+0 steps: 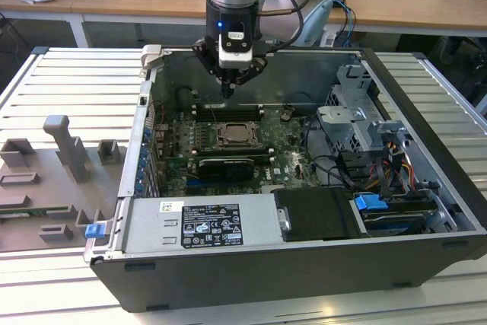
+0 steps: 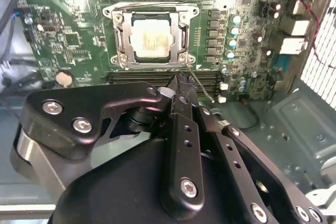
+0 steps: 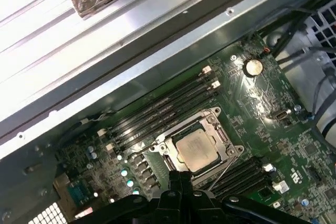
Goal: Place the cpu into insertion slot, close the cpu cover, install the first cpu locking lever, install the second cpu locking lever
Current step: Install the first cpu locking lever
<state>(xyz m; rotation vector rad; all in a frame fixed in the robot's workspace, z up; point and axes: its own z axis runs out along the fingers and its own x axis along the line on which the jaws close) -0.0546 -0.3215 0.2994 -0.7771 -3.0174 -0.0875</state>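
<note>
In the second wrist view the hand (image 2: 178,80) is clenched, its dark fingers pressed tip to tip with nothing seen between them. Its own bulk hides the nearer part of the motherboard (image 2: 68,40). Near the tips, the one cpu (image 2: 150,40) lies flat in the insertion slot (image 2: 125,40), which chip and cpu cover (image 2: 152,9) mostly hide. One thin lever rod (image 2: 202,88) slants up beside the fingertips; whether they touch cannot be made out.
</note>
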